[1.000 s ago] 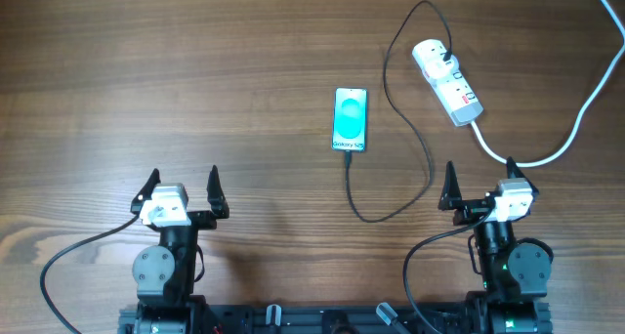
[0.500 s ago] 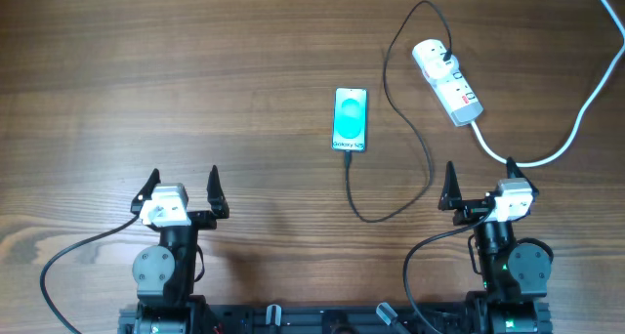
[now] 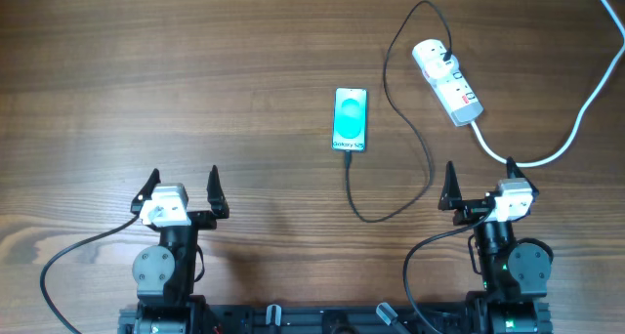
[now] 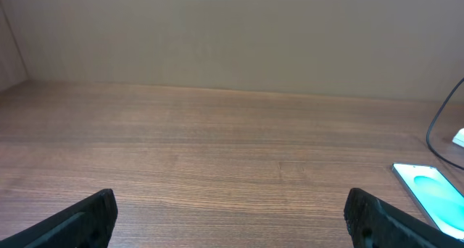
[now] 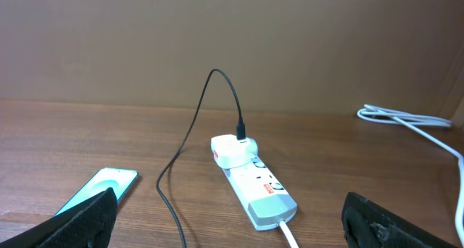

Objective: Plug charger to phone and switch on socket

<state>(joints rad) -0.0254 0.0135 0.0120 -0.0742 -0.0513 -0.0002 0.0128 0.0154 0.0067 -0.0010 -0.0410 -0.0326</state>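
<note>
- Two pincers to account for. First, the left gripper (image 3: 183, 183) at 7 o'clock on the table (image 3: 117, 70): jaws spread wide, empty, well apart from everything the task needs.
- Then the phone (image 3: 351, 119), lying flat just off centre toward 1 o'clock. Its screen is lit turquoise and the "Galaxy" end faces you. Your left wrist view catches most of it, at 4 o'clock in that frame.
- Next the charger (image 3: 430, 168). Its black cable leaves the phone's near edge and curls toward 5 o'clock. It climbs in a long loop to 1 o'clock, then drops into the white plug head (image 3: 431, 53).
- The tip looks to be touching the phone's near edge, but from above you cannot tell if it is fully seated. That step is probably done; check it.
- At 2 o'clock the socket (image 3: 453, 88) sits slantwise, with the plug head in its far outlet. Red marks show on it in the right wrist view, but on or off cannot be read. Treat the switching as the step left.
- At 5 o'clock the right gripper (image 3: 479, 173) has its jaws released and wide, holding nothing. It is the nearer arm to the socket.
- Last, the thick white cord (image 3: 586, 109) leaves the socket's near end and bends just beside the right gripper's outer finger. From there it sweeps off toward 2 o'clock. Cord and cable loop flank your path to the switch, and snagging either could drag the strip.
</note>
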